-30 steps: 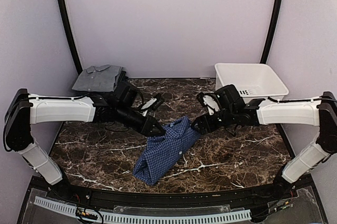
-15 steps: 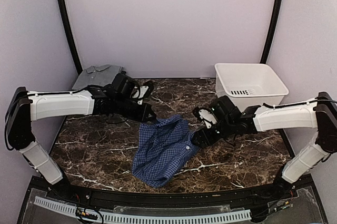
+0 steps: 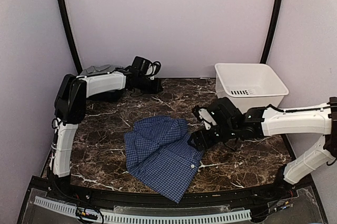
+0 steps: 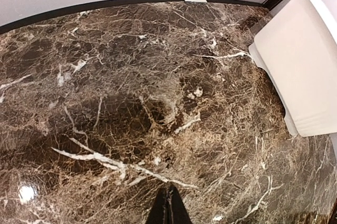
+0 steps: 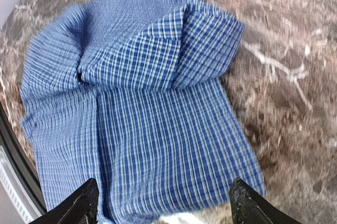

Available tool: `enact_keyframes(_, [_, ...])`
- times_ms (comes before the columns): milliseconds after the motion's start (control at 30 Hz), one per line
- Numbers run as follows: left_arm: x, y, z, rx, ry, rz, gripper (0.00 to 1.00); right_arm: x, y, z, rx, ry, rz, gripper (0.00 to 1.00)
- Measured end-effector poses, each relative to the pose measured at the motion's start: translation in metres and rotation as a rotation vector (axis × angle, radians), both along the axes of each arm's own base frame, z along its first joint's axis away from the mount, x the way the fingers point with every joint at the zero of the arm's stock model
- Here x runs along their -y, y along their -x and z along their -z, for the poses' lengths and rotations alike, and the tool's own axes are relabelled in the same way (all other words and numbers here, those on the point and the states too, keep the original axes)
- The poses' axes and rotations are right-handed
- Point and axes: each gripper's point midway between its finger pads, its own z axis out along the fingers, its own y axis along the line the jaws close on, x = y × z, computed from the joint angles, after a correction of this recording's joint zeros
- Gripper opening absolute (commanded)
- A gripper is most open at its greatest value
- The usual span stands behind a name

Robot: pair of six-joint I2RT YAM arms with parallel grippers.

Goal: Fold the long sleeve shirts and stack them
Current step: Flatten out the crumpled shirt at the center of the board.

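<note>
Dark marble tabletop (image 3: 105, 145). The blue check shirt (image 3: 160, 153) lies loosely spread at centre front, flat, its upper part bunched in folds, one white button showing at the right edge. White plastic tub (image 3: 253, 96) sits at back right, well apart from the shirt. Grey shirt (image 3: 97, 69) is at the back left corner, mostly hidden behind the left arm. Right end effector (image 5: 164, 197) hangs at the blue shirt's right edge, fingers spread wide, nothing gripped. Left end effector (image 4: 168, 192) is fully closed and empty, over bare tabletop at the back near the grey shirt.
</note>
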Motion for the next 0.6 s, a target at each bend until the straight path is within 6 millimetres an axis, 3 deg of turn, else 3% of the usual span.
enact_keyframes(167, [-0.006, 0.003, -0.005, -0.034, -0.008, -0.026, 0.2, -0.021, -0.028, 0.0, 0.033, 0.025, 0.028, 0.83])
enact_keyframes(233, [-0.014, 0.016, -0.007, -0.065, -0.014, -0.047, 0.26, -0.026, -0.038, 0.008, 0.028, 0.049, 0.036, 0.82])
enact_keyframes(367, [-0.048, 0.066, -0.025, -0.116, -0.023, -0.097, 0.38, -0.038, -0.071, 0.015, 0.039, 0.082, 0.064, 0.81])
enact_keyframes(500, [-0.086, 0.119, -0.047, -0.128, -0.008, -0.158, 0.42, -0.052, -0.107, 0.002, 0.082, 0.068, 0.085, 0.8])
enact_keyframes(600, [-0.108, 0.152, -0.048, -0.155, 0.004, -0.197, 0.46, -0.064, -0.133, -0.008, 0.111, 0.051, 0.096, 0.79])
